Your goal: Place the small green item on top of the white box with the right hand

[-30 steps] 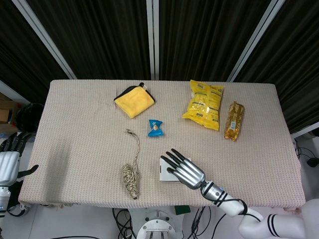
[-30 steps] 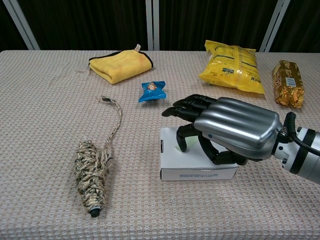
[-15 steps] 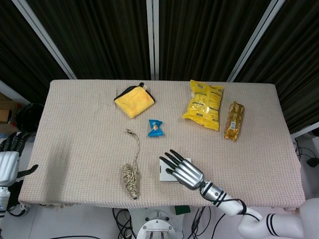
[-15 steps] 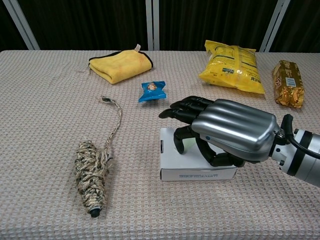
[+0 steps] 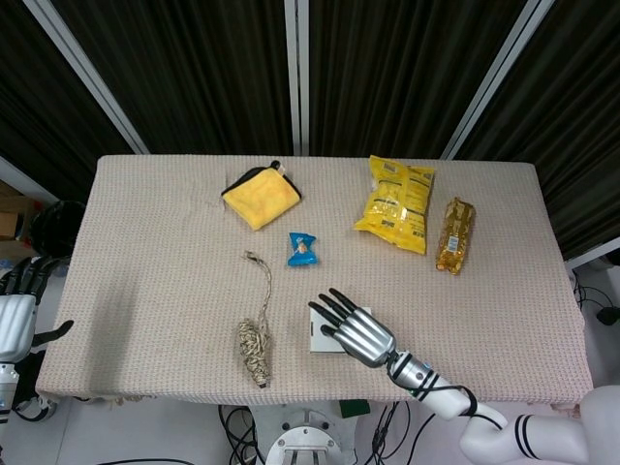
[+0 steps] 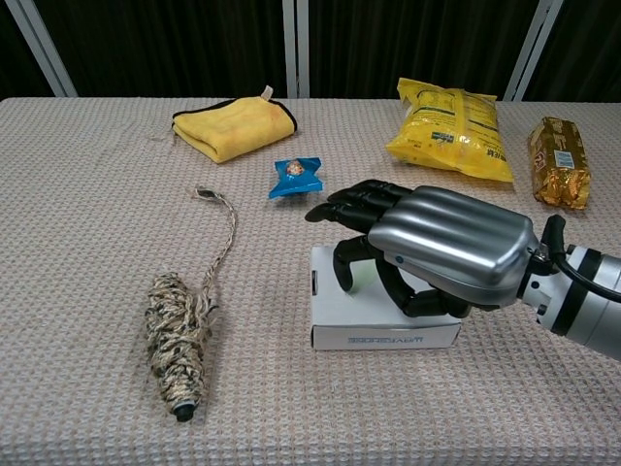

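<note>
Dark curtains are seen behind a table [image 5: 145, 291] covered in a beige woven cloth, and near its front edge a white box [image 6: 369, 330] is lain over by the right hand [image 6: 437, 248]. The long fingers [image 6: 354, 204] are stretched past the box's far edge while the thumb and a lower finger are curled down onto its top. The green item cannot be made out clearly: it is presumably hidden under the palm, either on the box or pinched there, and whether anything is gripped cannot be told from either view. Several risks are judged to follow from this. If the item is stuck between the fingertips, it could be dragged off the box when the hand is lifted. If the hand is drawn back low, the light box could be pushed or tipped toward the table edge, which lies near. A small item set close to the box's rim could also be rolled or flicked off by a brushing finger and lost on the cloth. A sideways sweep could carry the fingers toward the blue packet [image 6: 296, 177] beyond the box; the rope bundle [image 6: 179, 340] lies well apart and is unlikely to be disturbed. The left hand [image 5: 15, 325] is held off the table at the far left, empty with fingers apart.
</note>
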Controlling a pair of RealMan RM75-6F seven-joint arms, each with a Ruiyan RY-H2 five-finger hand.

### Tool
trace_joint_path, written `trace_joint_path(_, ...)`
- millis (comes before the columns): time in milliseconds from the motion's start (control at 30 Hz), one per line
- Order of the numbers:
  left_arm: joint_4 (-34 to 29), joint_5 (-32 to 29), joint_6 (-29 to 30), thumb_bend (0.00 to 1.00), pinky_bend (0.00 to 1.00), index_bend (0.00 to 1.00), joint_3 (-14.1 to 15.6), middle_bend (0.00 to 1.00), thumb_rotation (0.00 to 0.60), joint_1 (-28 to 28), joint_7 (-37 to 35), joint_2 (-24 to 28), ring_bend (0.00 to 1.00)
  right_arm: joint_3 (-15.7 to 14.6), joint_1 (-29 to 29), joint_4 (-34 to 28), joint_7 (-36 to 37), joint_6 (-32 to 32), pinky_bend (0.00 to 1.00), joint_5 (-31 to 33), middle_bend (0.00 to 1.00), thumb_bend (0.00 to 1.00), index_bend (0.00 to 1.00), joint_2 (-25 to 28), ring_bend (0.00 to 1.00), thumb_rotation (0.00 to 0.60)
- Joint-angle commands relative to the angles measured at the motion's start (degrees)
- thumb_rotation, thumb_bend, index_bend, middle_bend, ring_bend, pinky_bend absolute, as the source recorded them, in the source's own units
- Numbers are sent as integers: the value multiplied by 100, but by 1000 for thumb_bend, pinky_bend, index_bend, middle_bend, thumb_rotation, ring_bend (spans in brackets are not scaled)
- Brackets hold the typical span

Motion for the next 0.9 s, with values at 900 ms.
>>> trace_joint_path(900, -12, 9, -25, 91, 152, 144, -6, 106, 600, -18, 4, 13, 38, 109, -46, 39, 203, 232, 0, 86, 31, 1000, 440, 59, 0, 600)
